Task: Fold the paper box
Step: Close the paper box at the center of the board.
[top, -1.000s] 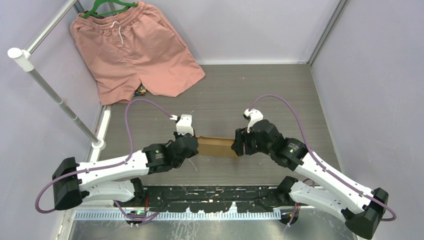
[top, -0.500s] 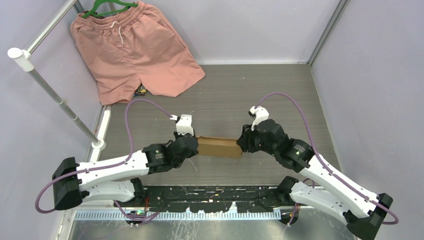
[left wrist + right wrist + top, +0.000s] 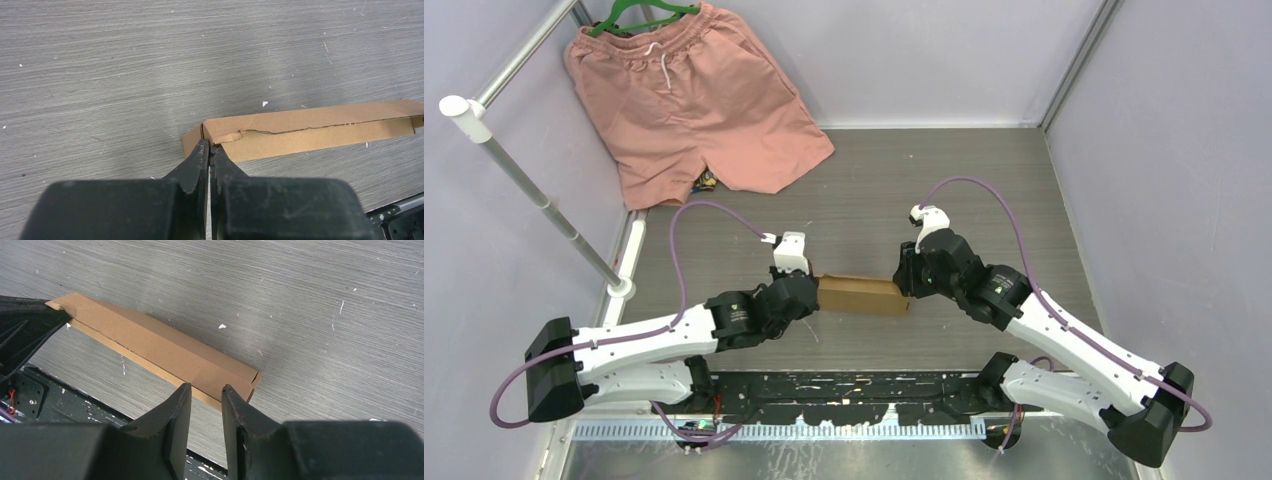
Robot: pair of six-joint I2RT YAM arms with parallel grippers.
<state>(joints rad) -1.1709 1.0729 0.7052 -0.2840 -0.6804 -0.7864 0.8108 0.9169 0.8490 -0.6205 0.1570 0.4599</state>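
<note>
Top view: left end of paper box [image 3: 861,294] is hidden under left gripper [image 3: 812,293], right end only partly under right gripper [image 3: 906,286]. Shorts' green hanger [image 3: 629,17] is cut off at the top edge. Small item [image 3: 707,182] under the hem is too small to identify.

No writing, label, brand or number could be read in any view. The paper box [image 3: 310,119] showed only plain brown faces.
</note>
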